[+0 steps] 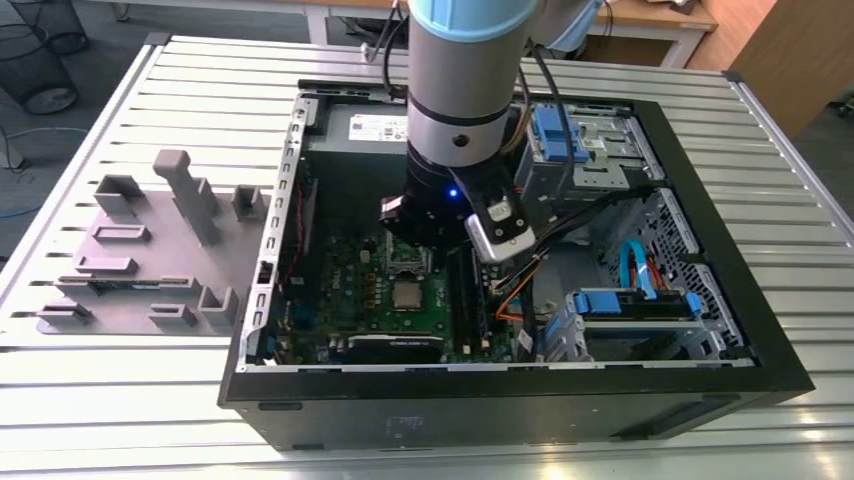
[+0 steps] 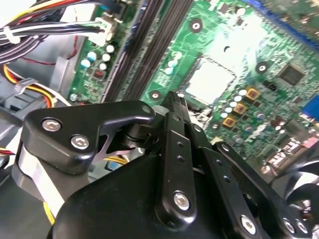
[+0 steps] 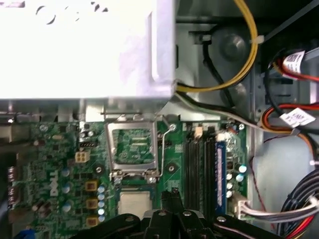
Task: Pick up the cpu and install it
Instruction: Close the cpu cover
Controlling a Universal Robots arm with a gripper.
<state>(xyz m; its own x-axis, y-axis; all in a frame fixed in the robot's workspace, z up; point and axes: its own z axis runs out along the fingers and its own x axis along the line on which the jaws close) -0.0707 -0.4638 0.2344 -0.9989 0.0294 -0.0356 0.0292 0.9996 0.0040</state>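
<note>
End effector, tips pressed together and empty, hovers near the cpu; a sideways brush could skew its seating.

- The cpu, just beside the jaws, has a smooth silver-grey metal top with a dull sheen.
- The jaws are matt black, set with shiny steel screw heads.
- The motherboard under the jaws is glossy green board.
- The socket frame, just beyond the cpu from the jaws, is bright bare metal.
- The table is ribbed pale metal.
- The fixture blocks, well apart from the jaws, are matt grey plastic.
</note>
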